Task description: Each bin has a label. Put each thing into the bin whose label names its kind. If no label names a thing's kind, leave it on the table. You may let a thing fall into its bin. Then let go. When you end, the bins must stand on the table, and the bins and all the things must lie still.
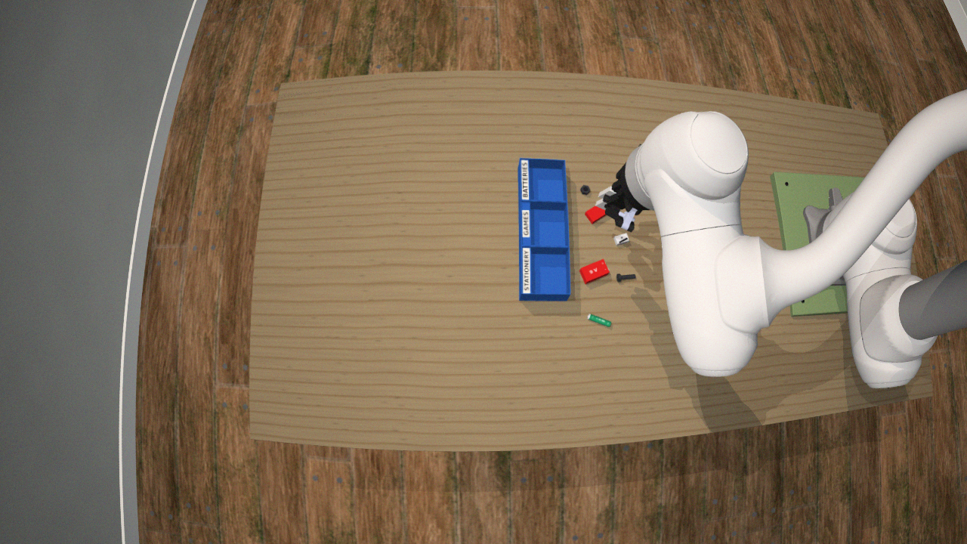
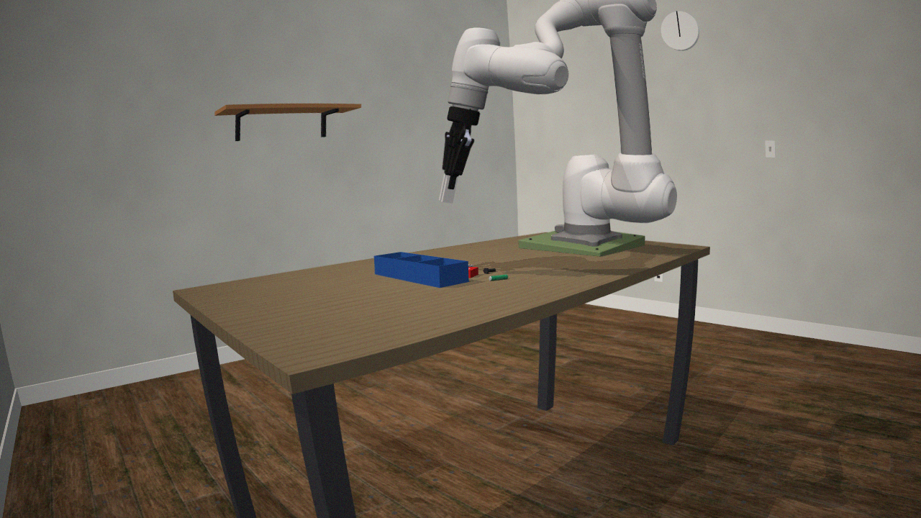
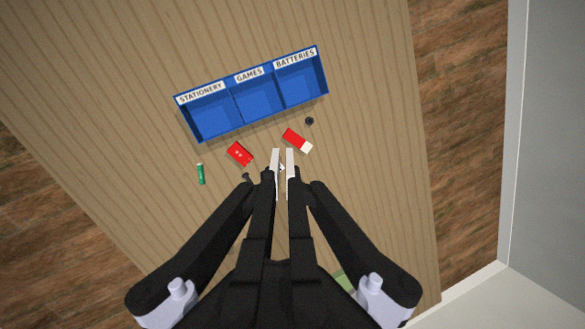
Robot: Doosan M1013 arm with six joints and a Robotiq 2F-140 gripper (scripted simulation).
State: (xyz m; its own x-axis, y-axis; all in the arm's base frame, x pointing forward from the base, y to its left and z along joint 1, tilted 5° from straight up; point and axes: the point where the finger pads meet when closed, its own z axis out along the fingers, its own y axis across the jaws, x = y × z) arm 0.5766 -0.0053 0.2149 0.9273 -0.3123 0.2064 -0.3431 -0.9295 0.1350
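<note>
The blue three-bin tray (image 1: 544,298) (image 2: 411,270) (image 3: 221,133) is labelled STATIONERY, GAMES and BATTERIES; its bins look empty. On the table beside it lie a red-and-white eraser (image 1: 593,214) (image 3: 294,139), a white sharpener (image 1: 620,239) (image 3: 281,167), a red 9 V battery (image 1: 594,271) (image 2: 473,271) (image 3: 239,153), a green cylindrical battery (image 1: 599,320) (image 2: 498,277) (image 3: 201,174), a black bolt (image 1: 625,276) (image 2: 489,270) (image 3: 246,176) and a black nut (image 1: 585,190) (image 3: 309,121). My gripper (image 1: 600,198) (image 2: 446,198) (image 3: 282,158) is shut and empty, high above the table, partly hiding the eraser from above.
The wooden table (image 1: 378,270) (image 2: 289,321) (image 3: 375,137) carries everything. The arm's green base plate (image 1: 818,304) (image 2: 540,245) is at its far end from the tray. A wall shelf (image 2: 289,108) is behind the table.
</note>
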